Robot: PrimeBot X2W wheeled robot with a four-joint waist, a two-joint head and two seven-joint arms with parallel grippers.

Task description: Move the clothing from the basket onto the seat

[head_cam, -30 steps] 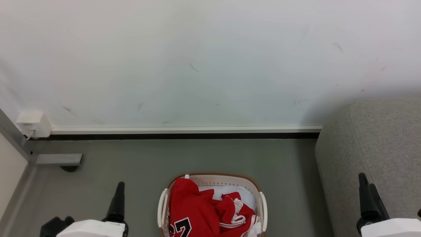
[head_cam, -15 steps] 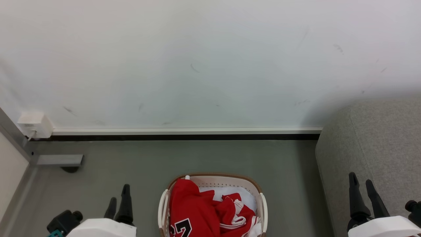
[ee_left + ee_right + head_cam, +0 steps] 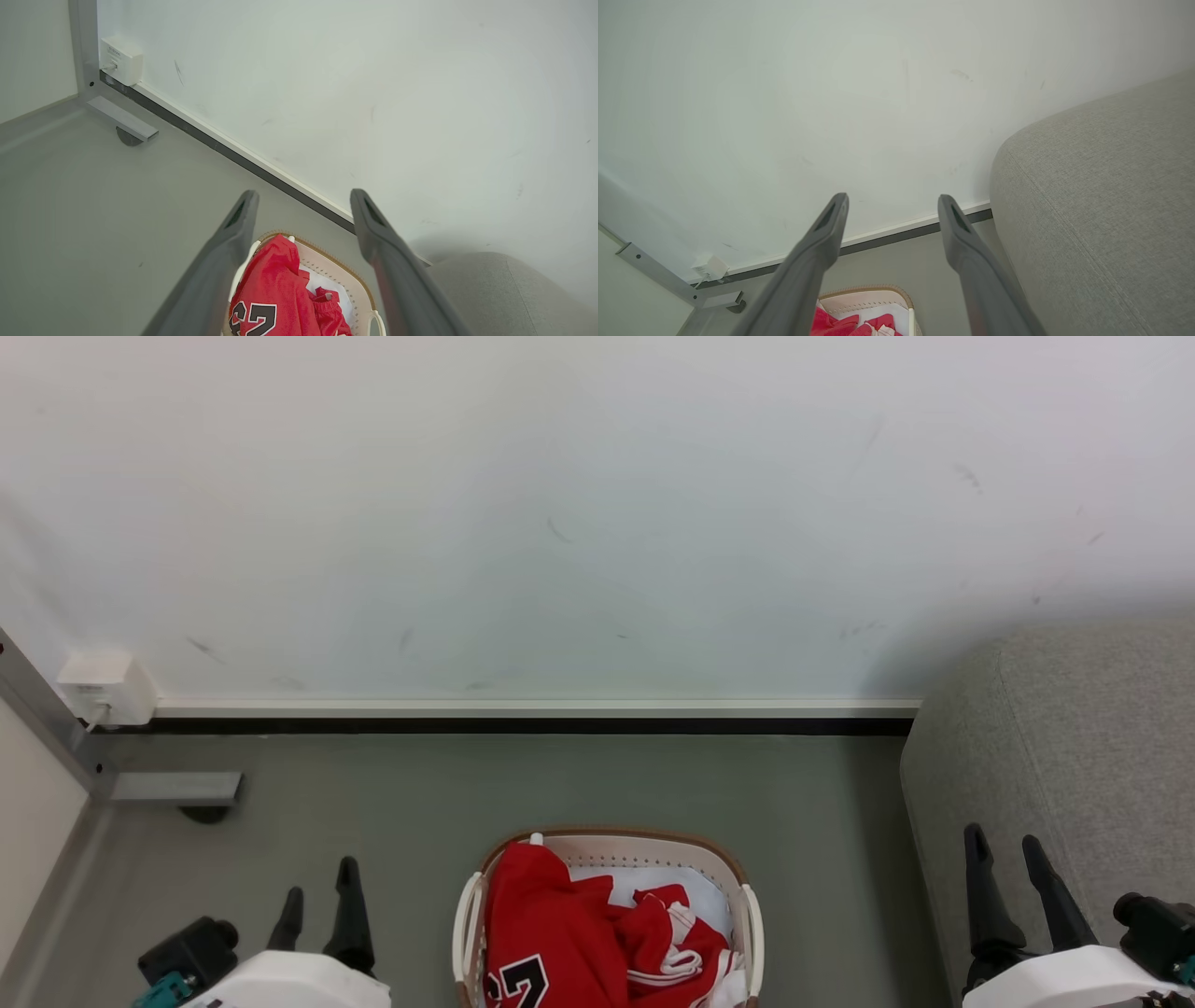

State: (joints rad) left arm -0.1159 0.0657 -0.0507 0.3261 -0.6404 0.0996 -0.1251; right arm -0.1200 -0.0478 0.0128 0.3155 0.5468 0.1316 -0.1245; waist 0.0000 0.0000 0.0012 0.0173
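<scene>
Against the pale wall (image 3: 597, 523), the grey seat (image 3: 1074, 737) is standing at the right, its rounded corner rising above the grey-green floor (image 3: 579, 784). The basket (image 3: 644, 851) is sitting on that floor, well apart from the wall and near the seat's side without touching it. The clothing (image 3: 551, 933) is lying bunched inside the basket. The red piece with the black number is heaped against the basket's left side, and a white cloth (image 3: 695, 892) is showing underneath. The left gripper (image 3: 319, 879) is hovering just left of the basket, its two dark fingers spread apart with nothing between them. The right gripper (image 3: 1002, 838) is hanging in front of the seat's near edge, its fingers likewise parted and holding nothing.
</scene>
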